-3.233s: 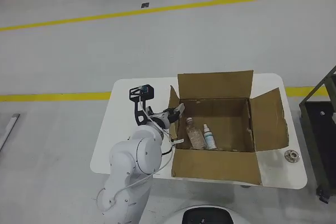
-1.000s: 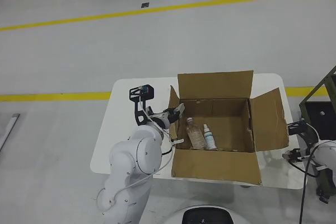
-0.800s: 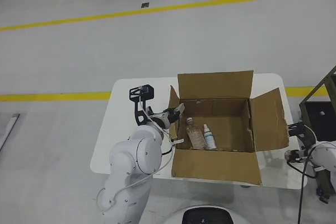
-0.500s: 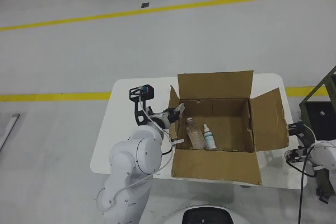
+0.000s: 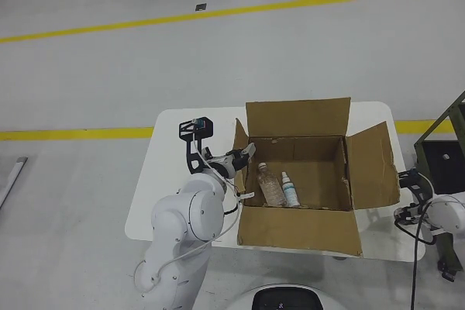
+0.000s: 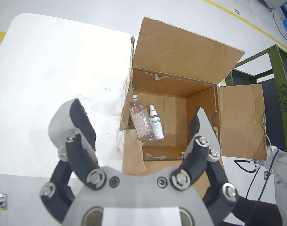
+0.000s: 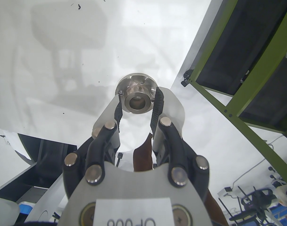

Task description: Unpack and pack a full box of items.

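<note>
Since the earliest frame the right arm has come in at the right edge of the top view, and the right gripper (image 7: 138, 92) now sits over the hub (image 7: 137, 103), which then lay bare on the table (image 5: 178, 163); over the last second it has barely shifted; the left arm and the box (image 5: 298, 226) with its contents have not moved. Hub: a small flanged metal piece, bore up, standing on the table's right end, just right of the box's right flap and near the green cart (image 5: 449, 147); in the right wrist view the fingers (image 7: 170, 109) stand parted on either side of its collar, just beside it, a thin gap showing on each side, so released rather than clamped. Box: centre-right of the top view, all four flaps spread; on its floor, toward the left wall, lie a clear bottle (image 5: 269, 188) and a white spray (image 5: 290, 190), side by side, caps toward the far flap; whether they touch I cannot tell. Left gripper (image 6: 137, 106) hangs at the box's left wall, mid-left of the top view, by the torn left flap; its jaws are spread wide and hold nothing; in the left wrist view both bottles show between its fingertips, farther off inside the box. A grey tube (image 5: 6, 186) lies on the floor at the far left; a yellow line (image 5: 62, 133) runs across the floor behind the table.
</note>
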Available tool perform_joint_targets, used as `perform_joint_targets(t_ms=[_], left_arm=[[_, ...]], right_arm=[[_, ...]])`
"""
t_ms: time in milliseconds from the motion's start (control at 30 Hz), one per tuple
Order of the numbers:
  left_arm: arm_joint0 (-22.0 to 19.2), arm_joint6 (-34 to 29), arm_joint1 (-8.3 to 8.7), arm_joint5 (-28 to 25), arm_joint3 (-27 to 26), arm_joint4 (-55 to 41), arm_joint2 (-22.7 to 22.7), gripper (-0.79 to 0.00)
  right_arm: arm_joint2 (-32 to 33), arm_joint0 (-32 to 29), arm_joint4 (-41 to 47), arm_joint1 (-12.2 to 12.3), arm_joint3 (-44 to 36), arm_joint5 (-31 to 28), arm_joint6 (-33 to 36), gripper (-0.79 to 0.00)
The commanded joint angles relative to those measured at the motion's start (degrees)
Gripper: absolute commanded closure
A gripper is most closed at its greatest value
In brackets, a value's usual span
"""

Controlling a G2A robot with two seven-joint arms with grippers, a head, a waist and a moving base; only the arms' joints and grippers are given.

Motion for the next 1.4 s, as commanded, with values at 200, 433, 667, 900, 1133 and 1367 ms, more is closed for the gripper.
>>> perform_joint_targets(t_ms=[200,433,667,900,1133,1367], left_arm=[[0.0,0.0,0.00,0.0,0.0,0.0,0.0,-0.785],[0.0,0.0,0.00,0.0,0.0,0.0,0.0,-0.785],[0.0,0.0,0.00,0.0,0.0,0.0,0.0,-0.785],[0.0,0.0,0.00,0.0,0.0,0.0,0.0,-0.785],[0.0,0.0,0.00,0.0,0.0,0.0,0.0,-0.785],[0.0,0.0,0.00,0.0,0.0,0.0,0.0,-0.785]], right_arm=[[-0.3,0.1,0.2,0.1,0.6,0.2,-0.6,-0.268],[-0.6,0.2,0.5,0.2,1.2,0.5,-1.1,-0.222],[-0.1,0.5,1.6,0.3,0.9,1.3,-2.3,0.000],[7.3,-0.1,10.0,0.5,-5.9,3.5,-10.9,0.000],[15.2,-1.3,21.7,0.2,-15.5,7.8,-21.0,0.000],[15.5,-3.4,26.6,-0.3,-24.2,5.0,-31.5,0.000]])
